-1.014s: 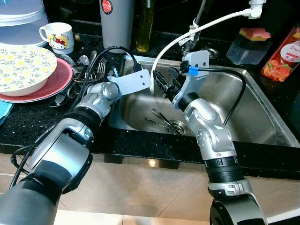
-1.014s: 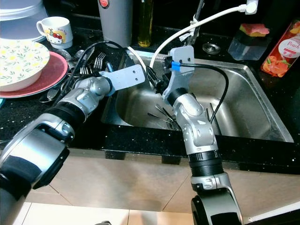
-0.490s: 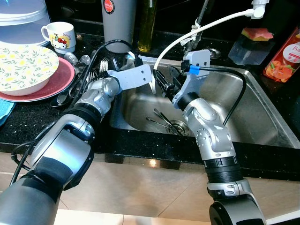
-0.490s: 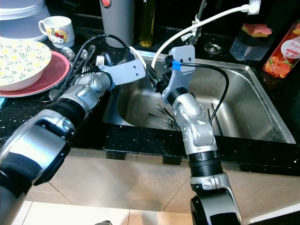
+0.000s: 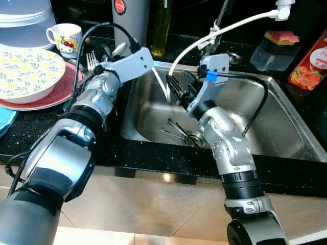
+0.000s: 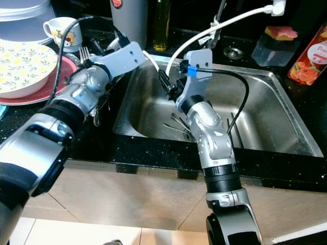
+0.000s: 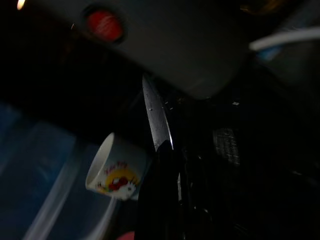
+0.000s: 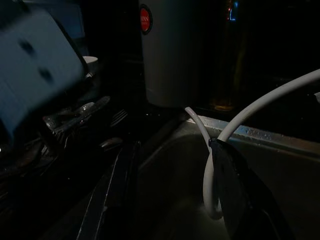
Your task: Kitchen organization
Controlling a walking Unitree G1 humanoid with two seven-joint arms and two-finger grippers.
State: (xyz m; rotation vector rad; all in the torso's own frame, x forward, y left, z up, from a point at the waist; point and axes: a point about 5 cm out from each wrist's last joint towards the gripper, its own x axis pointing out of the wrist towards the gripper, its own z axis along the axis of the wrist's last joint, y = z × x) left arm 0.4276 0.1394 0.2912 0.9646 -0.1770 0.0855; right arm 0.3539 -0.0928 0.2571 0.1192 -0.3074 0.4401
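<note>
Over the dark counter, left claw grips a knife, handle hidden.

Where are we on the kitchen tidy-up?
Done: the bowl sits on the red plate. In hand: the left claw grips a knife, up by the mug. Left: forks on the counter and utensils at the sink drain. The right claw is open over the sink.

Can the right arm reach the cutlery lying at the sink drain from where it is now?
Probably yes. The right pincer hangs open above the sink, and the cutlery by the drain lies just below it. Only the white hose curving past its fingers may get in the way.
</note>
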